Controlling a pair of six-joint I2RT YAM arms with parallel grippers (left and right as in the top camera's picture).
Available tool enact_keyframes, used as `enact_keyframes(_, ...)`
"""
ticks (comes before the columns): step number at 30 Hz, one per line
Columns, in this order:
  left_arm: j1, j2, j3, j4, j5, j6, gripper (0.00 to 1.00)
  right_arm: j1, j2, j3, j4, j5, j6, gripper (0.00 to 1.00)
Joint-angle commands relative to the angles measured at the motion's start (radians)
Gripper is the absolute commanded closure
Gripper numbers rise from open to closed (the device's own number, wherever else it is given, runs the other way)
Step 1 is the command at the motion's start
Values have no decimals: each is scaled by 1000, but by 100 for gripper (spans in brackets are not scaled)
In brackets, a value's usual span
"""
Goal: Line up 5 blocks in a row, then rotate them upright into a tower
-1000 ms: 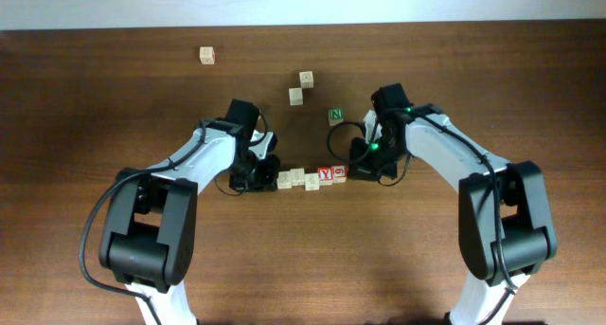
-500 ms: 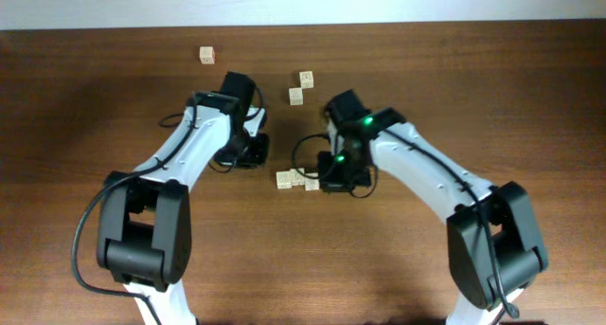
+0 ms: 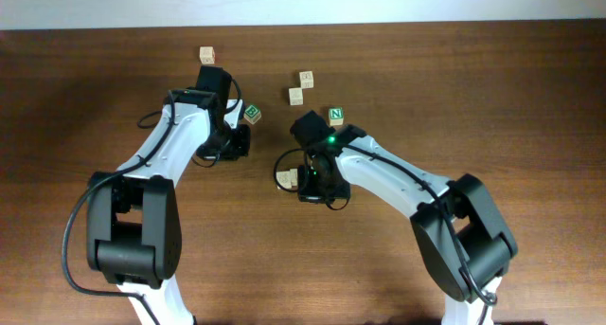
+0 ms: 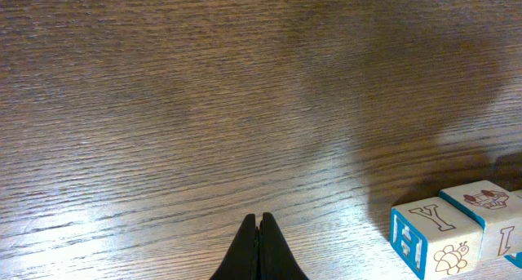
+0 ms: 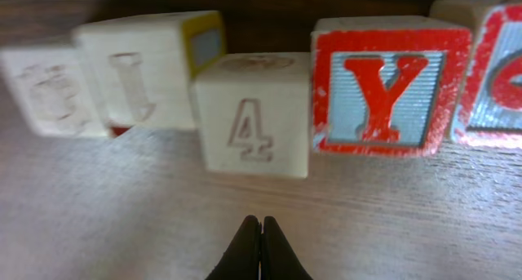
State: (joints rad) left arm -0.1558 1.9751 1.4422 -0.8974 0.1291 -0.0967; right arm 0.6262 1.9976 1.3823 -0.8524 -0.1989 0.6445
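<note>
while both sets of jaws are pressed together on nothing, the blocks [image 5: 254, 115] lie at centre in a left-right row just ahead of the right gripper [image 5: 260, 246], the left gripper [image 4: 259, 246] farther off.

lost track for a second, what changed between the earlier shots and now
The left fingers pulled back from the left end of the row of blocks, toward the far left, uncovering the green B cube. The right fingers swept from the right end leftward over the row, hiding most of it from overhead. Both stayed shut, holding nothing. The green N cube and three loose cubes stayed put.
</note>
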Motion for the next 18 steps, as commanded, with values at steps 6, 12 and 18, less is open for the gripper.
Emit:
enact_keyframes(6, 0, 7, 14, -1, -5, 16, 100, 0, 21, 15, 63, 60, 18, 96)
enact_keyframes(12, 0, 7, 14, -3, -3, 16, 100, -10, 21, 15, 87, 80, 18, 96)
enact_keyframes(18, 0, 7, 14, -5, -3, 16, 100, -25, 19, 18, 105, 31, -27, 96)
